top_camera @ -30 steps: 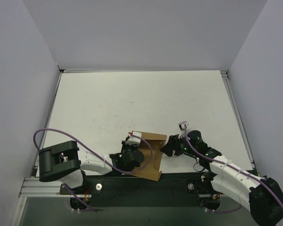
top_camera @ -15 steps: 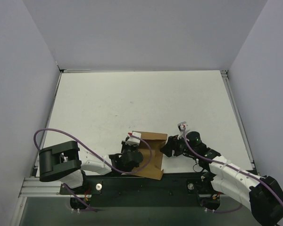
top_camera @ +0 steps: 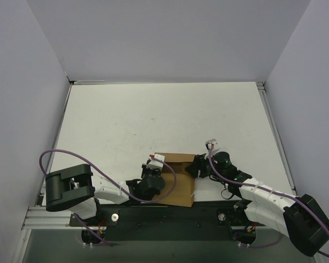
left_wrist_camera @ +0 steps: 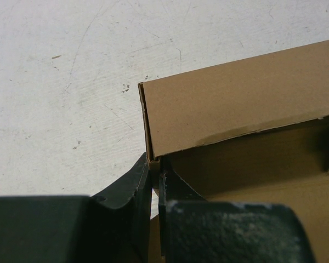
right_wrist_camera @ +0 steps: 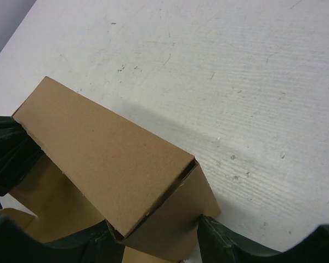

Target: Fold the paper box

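Right gripper reached paper box, long axis left-right

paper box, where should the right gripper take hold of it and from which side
Grip the upright end flap at the paper box's right end, coming from the right. It is a thin standing wall that sits between the right gripper's open fingers, while the left gripper pinches the opposite corner.
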Controlling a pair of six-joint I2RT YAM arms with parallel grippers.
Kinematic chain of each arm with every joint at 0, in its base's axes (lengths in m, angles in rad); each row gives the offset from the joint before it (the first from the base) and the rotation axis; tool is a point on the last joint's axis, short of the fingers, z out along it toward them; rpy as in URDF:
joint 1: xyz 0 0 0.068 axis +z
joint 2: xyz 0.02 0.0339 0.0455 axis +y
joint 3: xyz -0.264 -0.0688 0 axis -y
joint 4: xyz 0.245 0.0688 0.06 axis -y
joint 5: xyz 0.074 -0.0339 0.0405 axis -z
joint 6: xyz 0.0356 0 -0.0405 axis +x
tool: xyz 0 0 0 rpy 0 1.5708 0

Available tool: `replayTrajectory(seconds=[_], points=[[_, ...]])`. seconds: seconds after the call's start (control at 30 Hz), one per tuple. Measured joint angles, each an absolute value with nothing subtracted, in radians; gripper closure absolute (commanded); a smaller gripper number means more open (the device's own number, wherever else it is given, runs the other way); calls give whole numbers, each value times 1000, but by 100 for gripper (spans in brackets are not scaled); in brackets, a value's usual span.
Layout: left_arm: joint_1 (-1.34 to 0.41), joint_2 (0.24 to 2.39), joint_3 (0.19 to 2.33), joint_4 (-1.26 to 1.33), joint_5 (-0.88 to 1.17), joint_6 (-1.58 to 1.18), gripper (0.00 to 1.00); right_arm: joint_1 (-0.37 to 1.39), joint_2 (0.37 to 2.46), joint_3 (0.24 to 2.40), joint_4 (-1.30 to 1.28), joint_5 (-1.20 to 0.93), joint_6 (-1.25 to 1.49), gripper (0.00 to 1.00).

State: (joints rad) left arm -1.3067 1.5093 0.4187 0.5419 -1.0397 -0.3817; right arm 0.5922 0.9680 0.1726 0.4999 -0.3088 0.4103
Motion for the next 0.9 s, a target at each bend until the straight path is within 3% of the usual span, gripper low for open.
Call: replayTrajectory(seconds=[0.37, 0.9], points=[[-1306, 1509, 422, 535, -1042, -384, 100, 657, 935, 164, 493, -110, 419, 66], [-1328, 1536, 523, 429, -1031, -442, 100, 876, 921, 162, 420, 439, 513, 73]])
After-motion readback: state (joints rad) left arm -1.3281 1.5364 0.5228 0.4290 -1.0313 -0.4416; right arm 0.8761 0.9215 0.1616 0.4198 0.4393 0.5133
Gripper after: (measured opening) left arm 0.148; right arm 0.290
